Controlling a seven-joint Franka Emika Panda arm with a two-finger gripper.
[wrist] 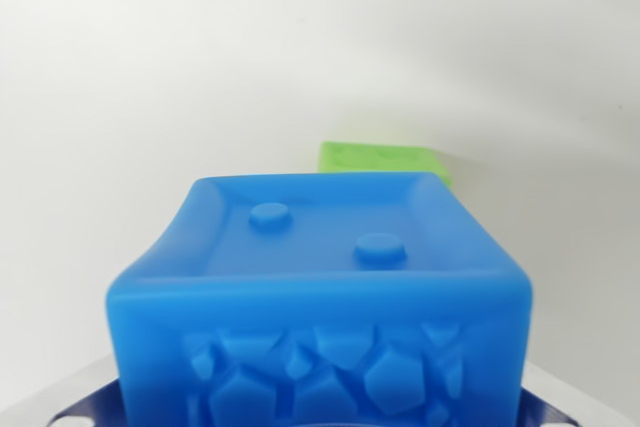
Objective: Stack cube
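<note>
A soft blue rubbery cube [320, 297] fills the near lower half of the wrist view, seen from slightly above. Its top face is recessed, with a raised rim and two round studs, and its near side carries a raised pattern of irregular stone-like shapes. The side walls bow inward a little, which suggests the cube is being squeezed, probably so it can be carried.

At the bottom corners of the view, pale grey parts of the gripper [320, 417] show on the left and right of the cube, but the fingertips themselves are hidden. The jaws appear closed against the cube's sides, though the actual contact cannot be seen.

Beyond the blue cube, a little to the right and farther away, sits a bright green cube of the same soft material [385, 163]. Only its top and upper edge show above the blue one. It rests on a plain white surface [150, 67].

The green cube is likely the base for stacking, so the blue one would need carrying forward and setting squarely on top.
</note>
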